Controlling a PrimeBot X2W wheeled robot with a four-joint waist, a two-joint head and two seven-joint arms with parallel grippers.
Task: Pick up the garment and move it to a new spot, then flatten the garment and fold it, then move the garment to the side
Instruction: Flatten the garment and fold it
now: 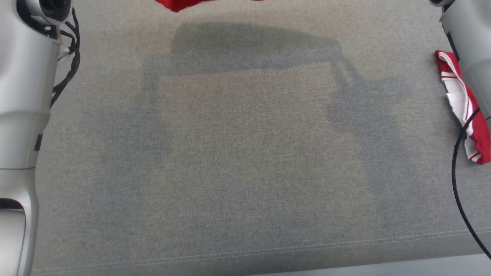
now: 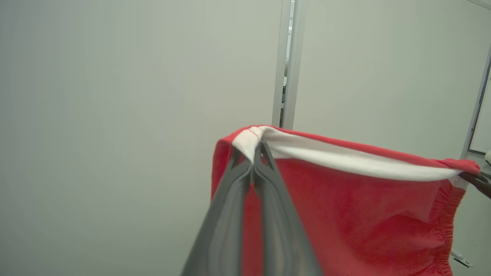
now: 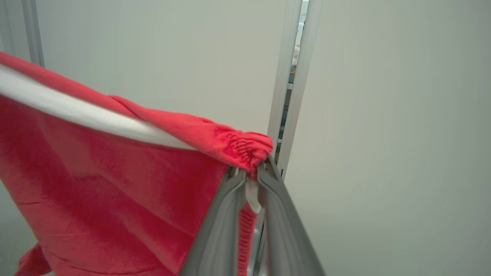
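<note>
The garment [image 2: 345,199] is red with a white band along its top edge, and it hangs in the air stretched between both grippers. My left gripper [image 2: 256,151] is shut on one end of that white band. My right gripper [image 3: 251,172] is shut on the opposite, gathered red corner of the garment [image 3: 115,172]. The left wrist view catches the right gripper's dark fingers [image 2: 477,181] at the cloth's far corner. In the head view a red tip of the garment [image 1: 176,4] dangles at the top edge, casting a wide shadow on the grey surface below.
A grey fabric surface [image 1: 245,153] spreads below, its stitched front edge along the bottom. Another red-and-white cloth [image 1: 464,107] lies folded at the right, partly behind my right forearm [image 1: 470,38]. My left forearm [image 1: 19,115] stands at the left. A black cable [image 1: 456,172] loops at the right.
</note>
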